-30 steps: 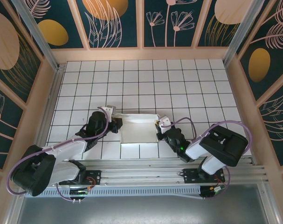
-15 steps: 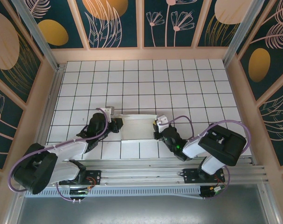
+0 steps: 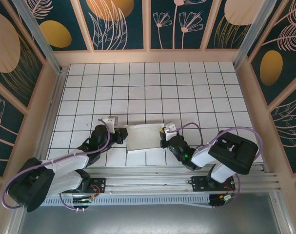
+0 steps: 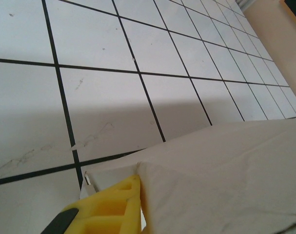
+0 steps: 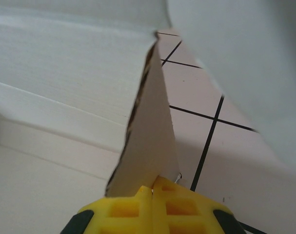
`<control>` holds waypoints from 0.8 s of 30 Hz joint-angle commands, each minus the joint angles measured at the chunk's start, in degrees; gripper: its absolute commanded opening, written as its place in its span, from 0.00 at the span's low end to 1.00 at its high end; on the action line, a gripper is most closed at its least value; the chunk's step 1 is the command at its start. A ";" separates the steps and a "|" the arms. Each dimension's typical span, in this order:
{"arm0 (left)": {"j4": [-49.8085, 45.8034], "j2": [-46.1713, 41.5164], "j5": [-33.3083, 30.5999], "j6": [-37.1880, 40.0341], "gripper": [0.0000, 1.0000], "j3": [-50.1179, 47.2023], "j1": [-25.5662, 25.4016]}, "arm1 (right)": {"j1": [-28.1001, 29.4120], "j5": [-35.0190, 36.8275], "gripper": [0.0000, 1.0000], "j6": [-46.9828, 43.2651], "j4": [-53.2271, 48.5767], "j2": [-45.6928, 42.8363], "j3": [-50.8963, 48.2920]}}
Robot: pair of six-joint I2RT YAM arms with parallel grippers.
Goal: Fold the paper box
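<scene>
The white paper box (image 3: pixel 145 137) lies partly folded on the gridded table, between the two arms. My left gripper (image 3: pixel 120 134) is at its left edge. In the left wrist view one yellow finger (image 4: pixel 113 207) presses against a raised white panel of the paper box (image 4: pixel 226 175), and the other finger is hidden behind that panel. My right gripper (image 3: pixel 163 138) is at the box's right edge. In the right wrist view its yellow fingertips (image 5: pixel 133 207) are pinched together on a thin upright flap (image 5: pixel 148 136) of the box.
The white gridded table (image 3: pixel 152 83) stretches far behind the box. Peach-framed dark patterned walls (image 3: pixel 35 117) stand at the left, right and back. A metal rail (image 3: pixel 152 178) carrying the arm bases runs along the near edge.
Both grippers and the box have shifted a little toward the near edge. The box's far panel has come up, so the box looks shorter from above.
</scene>
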 commanded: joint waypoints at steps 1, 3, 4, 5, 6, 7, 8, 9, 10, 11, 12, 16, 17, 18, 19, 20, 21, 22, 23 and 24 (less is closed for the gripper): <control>-2.03 -1.57 6.83 -2.85 0.13 -3.08 -2.74 | 2.11 -2.48 0.00 2.47 -5.30 -0.60 -1.48; -2.10 -2.39 5.76 -2.37 0.13 -4.08 -3.49 | 2.64 -1.95 0.00 2.91 -5.61 -1.10 -1.90; -1.88 -2.71 5.23 -2.04 0.12 -4.53 -3.90 | 2.85 -1.64 0.00 3.20 -5.81 -1.40 -2.28; -1.62 -3.30 4.21 -1.48 0.12 -4.95 -4.44 | 3.04 -1.37 0.00 3.54 -6.07 -1.94 -2.49; -1.32 -4.01 2.98 -0.78 0.10 -5.32 -5.12 | 3.19 -1.15 0.00 3.92 -6.55 -2.58 -2.78; -0.66 -4.71 1.77 -0.01 0.09 -5.78 -5.76 | 3.34 -0.89 0.01 4.25 -6.94 -3.18 -3.08; 0.05 -5.60 0.50 0.87 0.07 -6.22 -6.85 | 3.49 -0.37 0.02 4.68 -7.44 -4.03 -3.45; 0.86 -6.53 -1.06 1.95 0.06 -6.60 -7.80 | 3.54 -0.13 0.04 5.04 -7.98 -4.92 -3.81; 1.41 -7.13 -2.31 3.05 0.06 -6.77 -8.58 | 3.55 -0.09 0.06 5.56 -8.61 -5.78 -4.05; 1.67 -7.66 -3.66 4.63 0.06 -6.78 -9.34 | 3.55 0.07 0.09 5.89 -9.28 -6.74 -4.34; 1.80 -8.19 -5.34 6.22 0.05 -6.86 -10.06 | 3.55 -0.03 0.11 6.04 -9.75 -7.75 -4.70; 4.17 -9.53 -10.60 10.62 0.03 -8.46 -11.08 | 3.64 -0.80 0.18 6.39 -12.22 -11.97 -5.74; 4.90 -9.78 -11.48 11.71 0.03 -8.92 -11.25 | 3.69 -1.26 0.21 6.39 -12.81 -13.11 -6.03; 5.61 -10.17 -12.54 12.65 0.03 -9.50 -11.44 | 3.72 -1.67 0.24 6.48 -13.23 -14.24 -6.44; 6.14 -10.55 -13.22 13.49 0.03 -9.80 -11.67 | 3.72 -1.86 0.27 6.72 -13.59 -15.21 -6.76; 6.28 -10.94 -13.97 14.21 0.03 -9.94 -11.85 | 3.81 -2.46 0.29 6.90 -13.92 -16.31 -7.26; 6.32 -11.37 -14.57 14.90 0.03 -10.00 -11.95 | 3.89 -2.99 0.31 7.07 -14.18 -17.55 -7.82; 6.52 -11.56 -14.95 15.55 0.03 -10.03 -12.05 | 4.03 -3.27 0.33 7.26 -14.34 -18.57 -8.26; 6.98 -11.83 -15.15 16.07 0.03 -10.20 -12.04 | 4.14 -3.73 0.35 7.27 -14.36 -19.78 -8.86; 7.43 -11.87 -15.18 16.52 0.04 -10.23 -12.07 | 4.23 -3.99 0.36 7.49 -14.62 -20.94 -9.46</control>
